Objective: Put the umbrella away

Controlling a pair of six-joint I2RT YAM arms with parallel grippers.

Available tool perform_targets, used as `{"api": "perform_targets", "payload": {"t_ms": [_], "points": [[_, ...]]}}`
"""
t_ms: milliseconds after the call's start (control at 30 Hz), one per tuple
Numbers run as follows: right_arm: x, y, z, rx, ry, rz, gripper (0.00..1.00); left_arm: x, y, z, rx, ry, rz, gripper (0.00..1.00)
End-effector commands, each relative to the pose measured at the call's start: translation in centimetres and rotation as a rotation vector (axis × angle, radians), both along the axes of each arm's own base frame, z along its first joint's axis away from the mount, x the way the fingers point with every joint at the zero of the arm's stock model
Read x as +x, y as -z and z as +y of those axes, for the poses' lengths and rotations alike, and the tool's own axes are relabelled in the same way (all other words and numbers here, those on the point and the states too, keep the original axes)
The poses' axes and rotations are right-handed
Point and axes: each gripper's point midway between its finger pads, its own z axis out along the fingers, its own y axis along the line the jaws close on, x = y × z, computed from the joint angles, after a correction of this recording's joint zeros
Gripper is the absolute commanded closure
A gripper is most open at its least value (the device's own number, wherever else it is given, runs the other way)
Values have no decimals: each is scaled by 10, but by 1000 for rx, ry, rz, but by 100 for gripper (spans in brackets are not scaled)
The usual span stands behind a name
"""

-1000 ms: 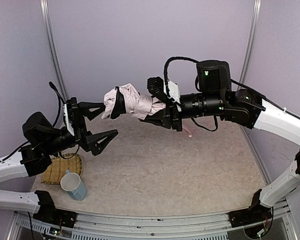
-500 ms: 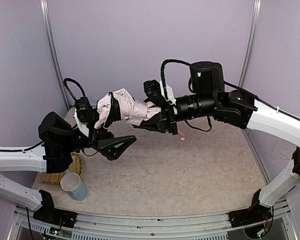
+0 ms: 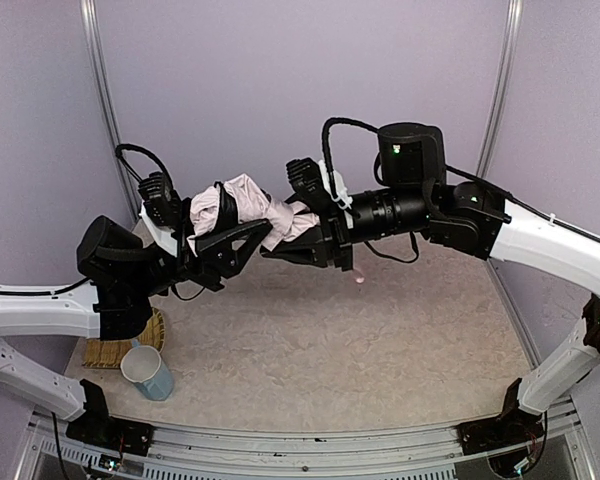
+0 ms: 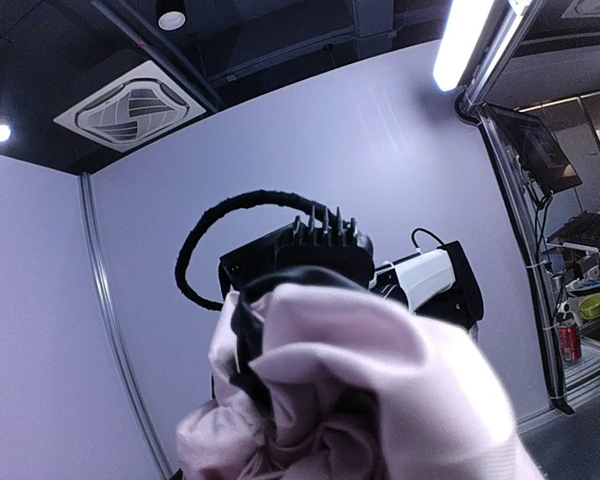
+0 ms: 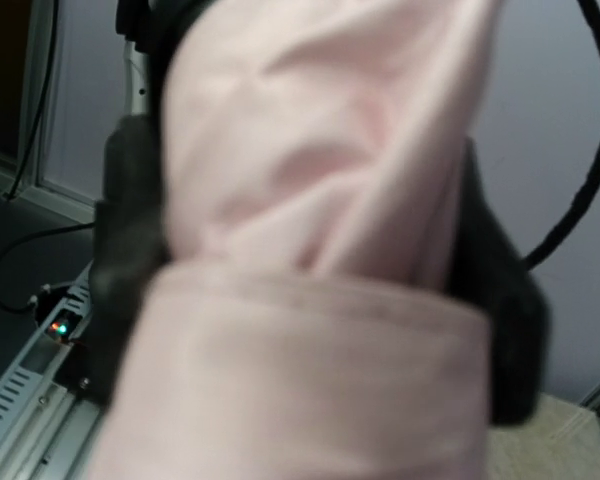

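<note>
Two arms: left arm and right arm are both raised and meet well above the table.
Table: pale speckled top, with a mat and a cup near its left front corner.
Umbrella: a loose pink bundle with a dark band round it, held roughly level in the air between the two grippers and well apart from the table. It is not yet put away.
Right gripper: clamped on the umbrella's right end. Its wrist view shows a dark finger on each side of the pink cloth.
Left gripper: set at the bundle's left end. One finger shows under the cloth and the other is hidden. Its wrist view shows fabric but not its fingers, so I cannot tell whether it grips.
Mat: woven, partly under the left arm.
Cup: pale blue, upright, just beside the mat.
Pink speck: below the right gripper, too small to identify.
Risk: the left fingers may pinch only loose cloth, so a pull could unfurl the folds.
Risk: if the right gripper lets go too soon, the bundle could sag or drop.
Risk: a low left elbow could tip the cup.
</note>
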Motion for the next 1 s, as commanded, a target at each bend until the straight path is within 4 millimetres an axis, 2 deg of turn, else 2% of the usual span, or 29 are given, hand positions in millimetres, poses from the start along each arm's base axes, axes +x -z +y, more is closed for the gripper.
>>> {"api": "perform_targets", "payload": {"t_ms": [0,33,67,100,167,267,333,567,600,667,700,733,833,933,967], "points": [[-1,-39,-5,116,10,-48,100,-3,-3,0,10,-13,-27,67],[0,-39,-5,116,12,-49,100,-2,-2,-1,15,-20,-28,54],[-1,-40,-4,117,10,-50,100,-2,-1,-2,24,-24,-33,34],[0,-39,-4,117,11,-51,100,-2,1,-3,33,-29,-45,23],[0,-40,-4,118,10,-54,100,1,4,-5,43,-47,-53,20],[1,-39,-3,117,12,-55,100,8,8,-11,59,-73,-37,22],[2,-39,-3,115,16,-54,100,10,10,-13,65,-69,-30,33],[3,-36,-4,104,27,-52,100,11,5,-7,19,-74,-3,96],[3,-36,-4,104,29,-52,100,11,4,-7,21,-72,-3,100],[3,-35,-4,101,29,-50,100,11,4,-7,22,-71,-3,100],[3,-35,-4,102,29,-50,100,11,5,-7,25,-72,-2,92],[3,-35,-5,102,31,-50,100,11,5,-8,30,-70,-2,73],[5,-35,-6,99,44,-51,100,8,7,-5,39,-69,-14,31],[9,-33,-11,92,83,-54,100,6,7,6,38,-110,-48,5],[12,-29,-12,83,107,-53,100,8,8,11,43,-138,-54,2]]}}
